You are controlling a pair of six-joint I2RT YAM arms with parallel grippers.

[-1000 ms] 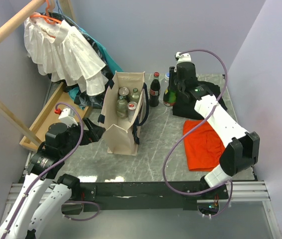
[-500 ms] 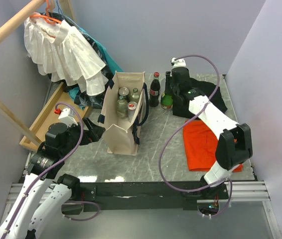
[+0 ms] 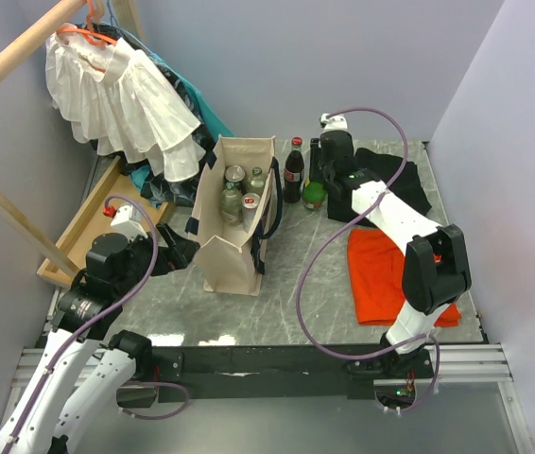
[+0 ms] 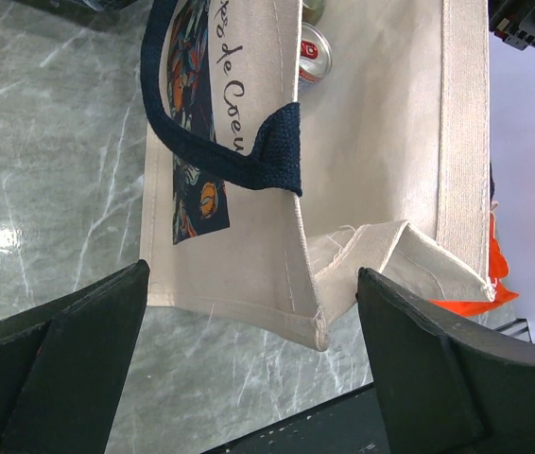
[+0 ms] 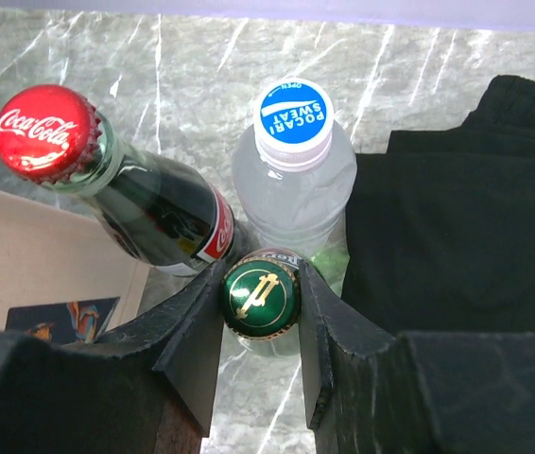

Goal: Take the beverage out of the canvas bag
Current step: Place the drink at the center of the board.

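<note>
The cream canvas bag [image 3: 232, 260] with navy handles stands open at mid-table, several cans and bottles [image 3: 232, 200] inside. My left gripper [image 3: 178, 253] is open at the bag's near left corner; in the left wrist view, the left gripper [image 4: 253, 272] has that corner [image 4: 381, 142] between its wide fingers, untouched. A can top [image 4: 313, 52] shows inside. My right gripper [image 3: 319, 166] is outside the bag, to its right. It is shut on a green bottle [image 3: 315, 195], which is upright. The right wrist view shows the right gripper [image 5: 260, 284] clamping the green gold-marked cap [image 5: 263, 303].
A Coca-Cola bottle [image 3: 293, 170] [image 5: 45, 128] and a clear Pocari Sweat bottle [image 5: 293, 118] stand just beside the green one. Black cloth [image 3: 400, 184] [image 5: 466, 218] and orange cloth [image 3: 390, 274] lie right. A white garment [image 3: 121, 99] hangs back left over a wooden tray [image 3: 88, 222].
My right arm has lowered the green bottle beside the Coca-Cola bottle. The left arm and the bag have not moved.
</note>
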